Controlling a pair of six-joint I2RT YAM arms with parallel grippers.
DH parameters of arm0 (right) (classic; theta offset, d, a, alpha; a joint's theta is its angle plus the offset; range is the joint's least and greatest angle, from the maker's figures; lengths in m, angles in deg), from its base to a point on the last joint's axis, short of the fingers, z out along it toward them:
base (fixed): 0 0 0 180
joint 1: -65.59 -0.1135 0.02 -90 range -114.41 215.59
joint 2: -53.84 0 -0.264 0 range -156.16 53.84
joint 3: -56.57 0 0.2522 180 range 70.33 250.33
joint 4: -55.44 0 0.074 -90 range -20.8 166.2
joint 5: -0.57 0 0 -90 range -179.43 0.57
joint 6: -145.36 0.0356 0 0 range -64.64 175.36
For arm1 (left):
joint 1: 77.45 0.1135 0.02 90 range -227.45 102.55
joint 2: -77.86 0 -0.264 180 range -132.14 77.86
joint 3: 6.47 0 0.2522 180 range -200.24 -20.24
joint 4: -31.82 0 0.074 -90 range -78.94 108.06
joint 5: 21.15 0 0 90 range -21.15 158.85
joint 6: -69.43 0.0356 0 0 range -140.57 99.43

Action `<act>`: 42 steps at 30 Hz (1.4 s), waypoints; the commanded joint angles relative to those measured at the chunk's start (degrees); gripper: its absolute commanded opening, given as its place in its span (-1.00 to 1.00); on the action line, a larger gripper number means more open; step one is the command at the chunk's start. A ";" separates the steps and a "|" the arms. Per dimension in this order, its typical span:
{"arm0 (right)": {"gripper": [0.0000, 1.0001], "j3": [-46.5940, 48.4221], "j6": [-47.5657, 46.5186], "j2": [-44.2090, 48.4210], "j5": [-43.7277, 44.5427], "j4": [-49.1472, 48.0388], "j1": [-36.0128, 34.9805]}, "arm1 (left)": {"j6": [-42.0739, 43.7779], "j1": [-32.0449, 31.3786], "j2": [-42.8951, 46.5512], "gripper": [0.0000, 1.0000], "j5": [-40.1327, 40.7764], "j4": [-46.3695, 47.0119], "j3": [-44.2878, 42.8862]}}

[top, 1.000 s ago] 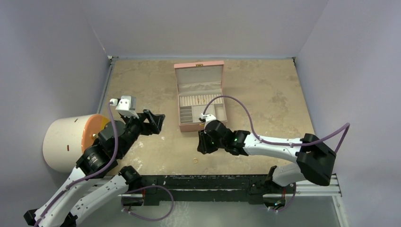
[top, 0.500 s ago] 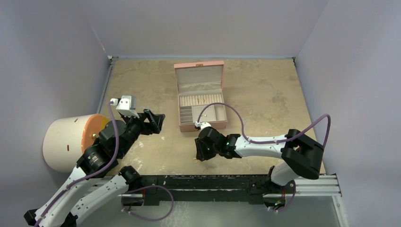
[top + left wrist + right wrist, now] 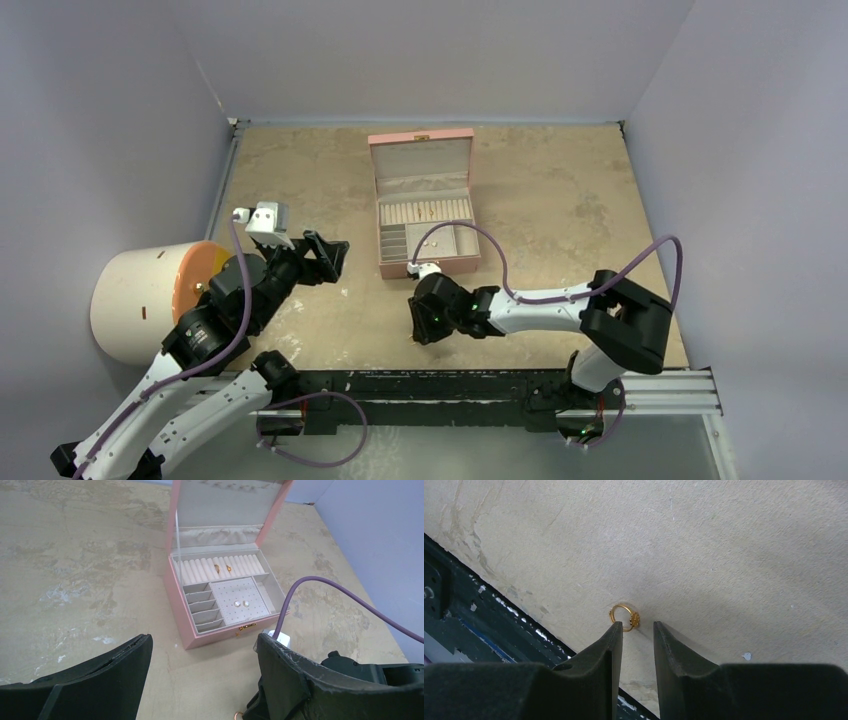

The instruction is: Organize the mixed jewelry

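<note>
Just at the slightly open, empty tips of the right tool (image 3: 638, 626) lies 1 thin gold ring (image 3: 624, 617) bearing a knob.

In the right wrist view the gold ring (image 3: 625, 617) had its rim at 7 o'clock hidden behind one fingertip of the right gripper (image 3: 638, 626), and whether the two touched could not be told. From above, the ring lay mostly hidden under the same gripper, at 6 o'clock from the pink box (image 3: 421, 152), whose contents were specks too small to name there. The left wrist view caught only a gold sliver at 6 o'clock, cut by the bottom edge. There the lid (image 3: 225, 500) ran off at 12 o'clock and the left gripper (image 3: 202, 645) was cropped along the bottom. The left arm (image 3: 230, 300) masked part of the white drum (image 3: 130, 300).
</note>
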 commanded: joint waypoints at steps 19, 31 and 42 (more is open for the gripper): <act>-1.00 4.76 0.43 -3.86 9.09 5.72 -3.43 | 0.54 0.33 0.17 0.53 0.24 1.12 0.04; -1.00 4.50 0.99 5.58 13.39 7.20 -3.63 | -1.87 0.27 -1.08 0.53 -5.78 2.81 1.02; -1.00 3.27 -1.75 18.95 23.40 6.61 -3.63 | -12.52 0.28 -5.11 0.53 -26.11 15.37 9.49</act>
